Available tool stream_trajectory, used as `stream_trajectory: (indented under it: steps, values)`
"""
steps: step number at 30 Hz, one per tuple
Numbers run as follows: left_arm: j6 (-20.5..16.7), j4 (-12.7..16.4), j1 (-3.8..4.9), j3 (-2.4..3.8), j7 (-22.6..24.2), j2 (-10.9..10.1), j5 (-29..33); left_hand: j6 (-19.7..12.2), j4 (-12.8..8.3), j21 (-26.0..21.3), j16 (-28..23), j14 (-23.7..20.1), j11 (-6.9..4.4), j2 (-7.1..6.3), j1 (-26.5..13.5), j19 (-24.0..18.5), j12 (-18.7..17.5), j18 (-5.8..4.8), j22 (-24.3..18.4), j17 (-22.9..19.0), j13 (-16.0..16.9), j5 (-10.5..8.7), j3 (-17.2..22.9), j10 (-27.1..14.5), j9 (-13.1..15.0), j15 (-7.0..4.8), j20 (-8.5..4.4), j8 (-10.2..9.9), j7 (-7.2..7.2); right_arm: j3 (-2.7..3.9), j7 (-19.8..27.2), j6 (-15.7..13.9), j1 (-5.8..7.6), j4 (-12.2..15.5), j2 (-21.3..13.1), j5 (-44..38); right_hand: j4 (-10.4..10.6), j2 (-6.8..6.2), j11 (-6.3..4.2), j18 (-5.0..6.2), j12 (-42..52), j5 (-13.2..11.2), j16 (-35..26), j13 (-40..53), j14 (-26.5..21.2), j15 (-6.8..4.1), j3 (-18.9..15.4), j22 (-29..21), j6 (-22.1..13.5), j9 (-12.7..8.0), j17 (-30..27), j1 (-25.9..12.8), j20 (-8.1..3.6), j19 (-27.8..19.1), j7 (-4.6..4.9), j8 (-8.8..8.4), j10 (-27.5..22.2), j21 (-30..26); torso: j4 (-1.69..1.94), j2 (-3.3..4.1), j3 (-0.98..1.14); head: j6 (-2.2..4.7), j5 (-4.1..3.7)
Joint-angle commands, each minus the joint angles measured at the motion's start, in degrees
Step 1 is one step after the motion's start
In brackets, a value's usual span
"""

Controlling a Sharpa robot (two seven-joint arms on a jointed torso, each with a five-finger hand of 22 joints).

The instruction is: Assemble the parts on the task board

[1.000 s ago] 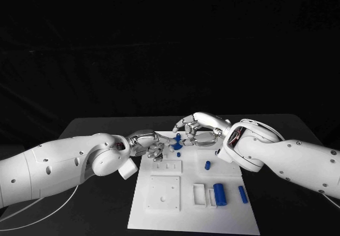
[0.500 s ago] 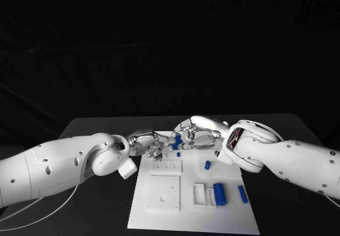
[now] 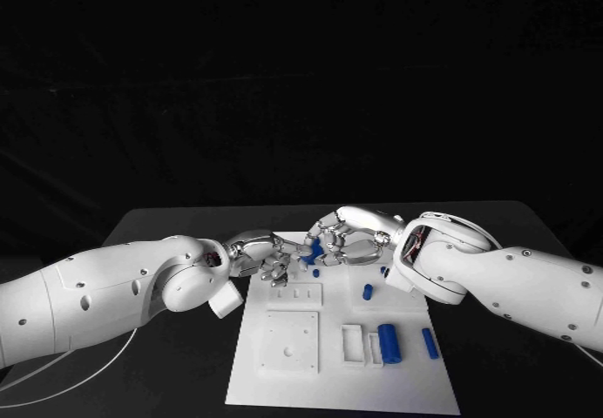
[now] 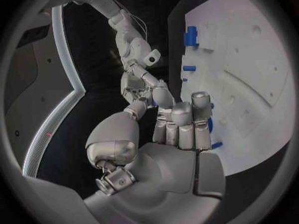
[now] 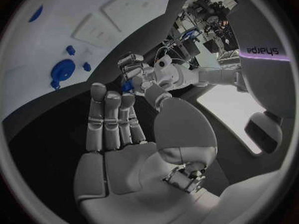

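Observation:
The white task board (image 3: pixel 377 374) lies in the middle of the black table. At its far end my two hands meet over a small blue part (image 3: pixel 313 253). My left hand (image 3: pixel 267 259) has its fingers curled, and the right wrist view shows the blue part (image 5: pixel 127 86) at that hand's fingertips (image 5: pixel 134 73). My right hand (image 3: pixel 347 237) arches over from the other side, its fingertips (image 5: pixel 127 98) right beside the part and its palm bare. In the left wrist view my left hand (image 4: pixel 181 127) is curled well above the board (image 4: pixel 249 59).
Loose blue parts lie on the board: a short one (image 3: pixel 369 293), a thick cylinder (image 3: pixel 389 343), a thin rod (image 3: pixel 431 344) and a tiny one (image 3: pixel 315 273). White blocks (image 3: pixel 353 344) stand near the cylinder. A round blue piece (image 5: pixel 62 70) sits on the board.
My right hand's fingers have shifted a little sideways. The left hand has barely moved.

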Motion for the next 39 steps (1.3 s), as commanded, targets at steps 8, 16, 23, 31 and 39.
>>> stream_trajectory:
  steps: [8,16,23,31,39]
  values:
    - [1.9,0.3,0.06,0.07,0.8,0.1,-1.2,0.3,-1.5,-0.2,-0.3,-1.7,-0.64,0.01,0.8,-0.4,-0.2,-0.63,0.1,-0.1,-0.1,0.32,2.1,0.1,0.1,-2.38,-6.97,-0.1,0.13,-0.14,-0.2,1.5,-0.07,-0.2,0.3,-0.5,0.3,0.80,-0.18,0.90,0.2,-0.2,0.7,0.1,-0.4,-0.13,-0.5,0.1,2.3,-0.1,-0.4,-2.4,-0.06,0.1,1.29,0.06,0.1,0.5,0.00,0.01,0.02,-0.21,-0.04]
    - [2.3,0.3,0.06,0.06,1.1,0.1,-1.1,0.3,-1.5,-0.3,-0.3,-1.7,-0.63,-0.01,0.8,-0.4,-0.2,-0.64,0.1,-0.1,-0.1,0.37,2.2,0.1,0.2,-2.38,-6.96,-0.1,0.14,-0.23,-0.3,2.3,-0.07,-0.3,0.3,-0.7,0.3,1.44,-0.52,0.90,0.2,-0.3,1.0,0.2,-0.4,-0.33,-0.3,0.0,3.4,0.1,-0.7,-3.2,-0.18,0.2,0.92,0.50,0.2,0.5,-0.02,0.00,0.00,-0.25,0.04]
    - [1.4,0.2,0.06,0.06,1.3,0.1,-0.7,0.3,-1.5,-0.3,-0.3,-1.8,-0.61,-0.08,0.7,-0.5,-0.3,-0.68,0.1,-0.1,-0.2,0.37,2.2,0.1,0.2,-2.37,-6.94,-0.1,0.15,-0.26,-0.3,2.6,-0.07,-0.3,0.3,-1.3,0.3,1.76,-1.24,0.90,0.1,-0.4,1.3,0.2,-0.5,-0.67,0.1,0.0,5.6,0.4,-1.1,-4.1,-0.30,0.4,0.14,1.50,0.3,0.5,0.01,0.02,-0.01,-0.30,0.04]
    - [-1.6,-0.1,0.06,0.06,1.7,-0.1,0.2,0.3,-1.3,-0.3,-0.5,-1.9,-0.57,-0.04,0.6,-0.5,-0.4,-0.74,0.1,-0.2,-0.2,0.47,2.3,-0.1,0.3,-2.32,-6.92,-0.2,0.19,-0.28,-0.3,2.9,-0.10,0.0,0.1,-1.9,0.3,1.98,-1.95,0.90,0.2,-0.5,2.1,0.4,-0.2,-1.04,0.2,0.1,7.5,0.6,-1.3,-4.8,-0.60,0.9,-0.60,2.24,0.9,1.0,0.04,0.01,0.01,-0.44,0.13]
    - [-3.2,-0.2,0.07,0.06,2.1,-0.1,1.0,0.1,-1.3,-0.4,-1.0,-2.2,-0.43,-0.03,0.4,-0.7,-0.9,-0.81,0.1,-0.4,-0.5,1.11,2.6,-0.5,0.4,-2.18,-6.92,-0.5,0.32,-0.29,-0.4,3.1,-0.19,0.2,0.2,-2.1,0.2,1.92,-2.29,0.90,0.5,-0.4,2.7,0.7,0.1,-1.29,0.0,0.3,8.2,0.7,-1.3,-5.2,-0.89,1.4,-0.95,2.50,1.4,1.4,0.00,0.01,0.00,-0.46,0.17]
